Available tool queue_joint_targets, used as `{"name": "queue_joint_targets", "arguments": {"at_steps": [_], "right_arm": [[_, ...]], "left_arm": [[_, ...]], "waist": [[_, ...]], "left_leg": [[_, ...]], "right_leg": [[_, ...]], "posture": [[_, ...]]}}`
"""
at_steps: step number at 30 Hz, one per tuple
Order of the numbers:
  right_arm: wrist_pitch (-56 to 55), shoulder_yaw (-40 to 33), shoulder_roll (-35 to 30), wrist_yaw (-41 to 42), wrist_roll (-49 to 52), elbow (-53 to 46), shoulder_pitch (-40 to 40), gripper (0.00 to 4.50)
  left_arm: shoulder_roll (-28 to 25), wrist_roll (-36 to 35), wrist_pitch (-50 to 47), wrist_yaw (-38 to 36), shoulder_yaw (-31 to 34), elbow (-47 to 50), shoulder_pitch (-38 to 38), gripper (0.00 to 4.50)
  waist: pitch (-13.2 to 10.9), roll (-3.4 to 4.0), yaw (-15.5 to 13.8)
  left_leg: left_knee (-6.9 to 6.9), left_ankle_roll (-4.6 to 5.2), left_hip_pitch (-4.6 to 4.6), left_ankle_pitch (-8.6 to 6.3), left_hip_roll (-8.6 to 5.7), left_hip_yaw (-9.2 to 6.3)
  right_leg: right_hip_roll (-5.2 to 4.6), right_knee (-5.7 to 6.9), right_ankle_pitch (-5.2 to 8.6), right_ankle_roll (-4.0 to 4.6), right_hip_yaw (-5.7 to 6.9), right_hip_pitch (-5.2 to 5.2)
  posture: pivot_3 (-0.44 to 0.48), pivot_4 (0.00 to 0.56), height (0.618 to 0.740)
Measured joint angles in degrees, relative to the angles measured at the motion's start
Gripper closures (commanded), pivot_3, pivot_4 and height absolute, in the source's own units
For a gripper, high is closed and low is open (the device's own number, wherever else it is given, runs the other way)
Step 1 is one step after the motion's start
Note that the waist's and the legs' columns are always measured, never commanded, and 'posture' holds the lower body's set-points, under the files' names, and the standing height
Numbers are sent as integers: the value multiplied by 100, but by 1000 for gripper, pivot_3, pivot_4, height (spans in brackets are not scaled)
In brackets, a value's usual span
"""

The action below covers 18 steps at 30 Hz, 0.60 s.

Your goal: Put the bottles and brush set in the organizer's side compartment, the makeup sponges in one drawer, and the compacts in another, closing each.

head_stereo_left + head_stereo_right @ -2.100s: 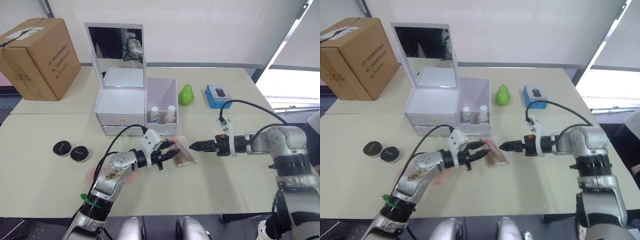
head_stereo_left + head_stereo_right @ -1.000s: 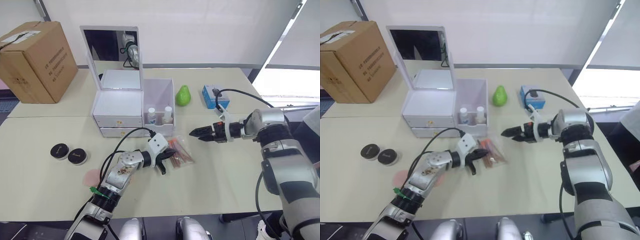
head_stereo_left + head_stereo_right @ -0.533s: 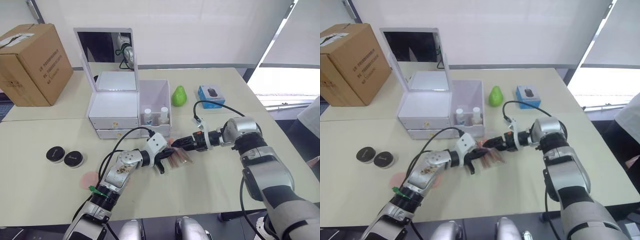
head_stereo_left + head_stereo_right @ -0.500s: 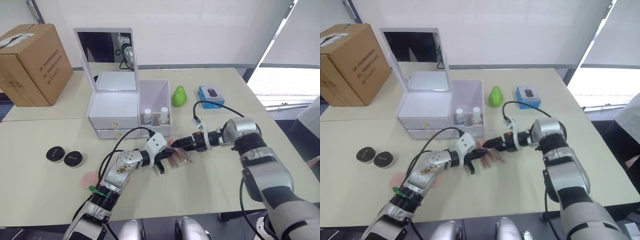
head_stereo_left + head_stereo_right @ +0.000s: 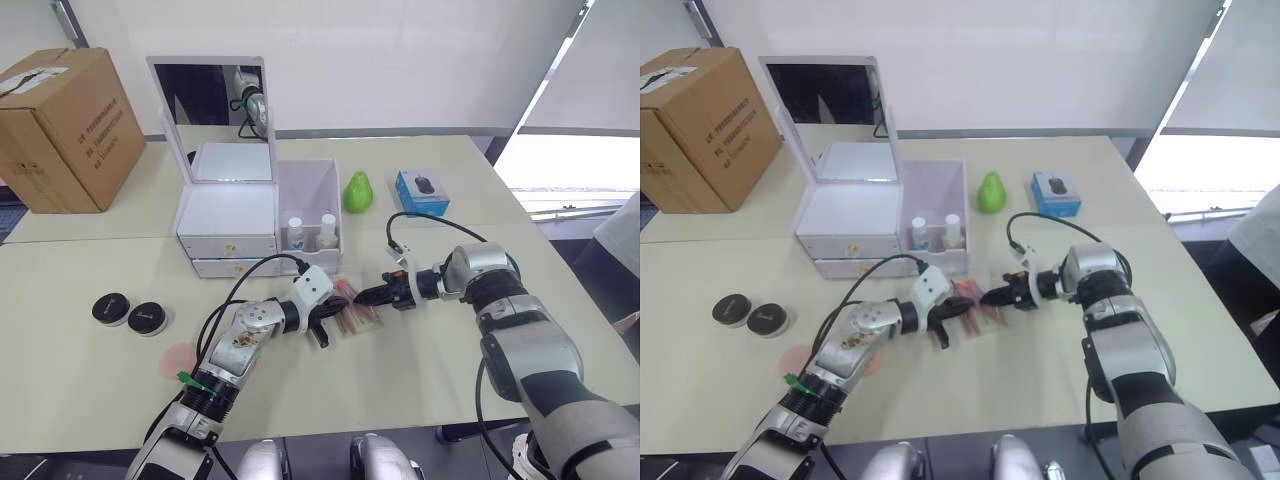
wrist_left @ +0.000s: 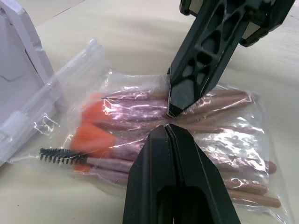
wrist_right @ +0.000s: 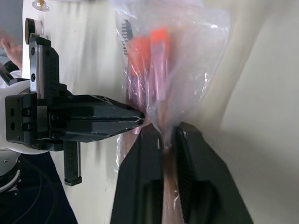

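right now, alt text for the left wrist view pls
A clear plastic pouch of pink-handled, orange-bristled makeup brushes lies on the beige table, pinched between the left gripper and the right gripper. The white plastic organizer stands beside it.

Brush set point(image 6: 187, 135) in crinkled, glossy clear plastic; matt black plastic claws point(image 6: 169, 122); smooth matt worktop point(image 5: 420, 370); white plastic organizer point(image 5: 228, 215).

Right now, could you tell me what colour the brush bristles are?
Orange, on the brush set; clearest in the left wrist view.
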<state>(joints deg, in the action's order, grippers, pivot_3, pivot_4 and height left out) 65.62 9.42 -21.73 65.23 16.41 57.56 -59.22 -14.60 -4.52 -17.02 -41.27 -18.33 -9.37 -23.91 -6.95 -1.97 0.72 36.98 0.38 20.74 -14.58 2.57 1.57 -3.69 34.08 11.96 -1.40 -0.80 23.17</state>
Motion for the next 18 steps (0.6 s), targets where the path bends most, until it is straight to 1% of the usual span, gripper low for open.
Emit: {"name": "queue_joint_targets", "arguments": {"at_steps": [7,10,12,14,16,18], "right_arm": [[8,-118,5,79,-39,84,-38,4416],[91,-203,-45,99,-13,79,-37,4416],[217,-263,-221,131,46,-80,-14,4416],[418,-295,-491,279,136,-485,109,4416],[631,-319,-748,374,309,-1117,363,4416],[803,-362,-939,406,494,-1707,662,4416]], "left_arm": [[-16,-18,41,-13,28,22,27,4500],[-158,-140,-44,-118,126,312,231,3918],[-411,-446,-267,-357,277,856,555,3296],[-729,-864,-564,-591,527,1592,901,2657],[-1038,-1308,-891,-721,888,2318,1173,2012],[-1270,-1685,-1177,-769,1222,2904,1369,1318]], "waist": [[0,0,2],[-3,5,12],[-6,8,12],[-6,9,1],[-7,9,-8],[-8,11,-9]], "left_leg": [[0,0,2,0,0,0],[0,0,8,0,3,-1],[0,0,28,0,5,-2],[0,0,40,0,6,-4],[0,0,40,0,7,-5],[0,0,35,0,6,-6]], "right_leg": [[3,0,-6,10,-4,2],[6,0,-12,20,-7,9],[11,-1,-15,25,-12,25],[15,-1,-18,29,-17,35],[16,-4,-17,29,-18,33],[15,-7,-3,8,-19,25]], "posture": [[0,150,740],[0,150,740],[0,150,740],[0,150,740],[0,150,740],[0,150,740]]}}
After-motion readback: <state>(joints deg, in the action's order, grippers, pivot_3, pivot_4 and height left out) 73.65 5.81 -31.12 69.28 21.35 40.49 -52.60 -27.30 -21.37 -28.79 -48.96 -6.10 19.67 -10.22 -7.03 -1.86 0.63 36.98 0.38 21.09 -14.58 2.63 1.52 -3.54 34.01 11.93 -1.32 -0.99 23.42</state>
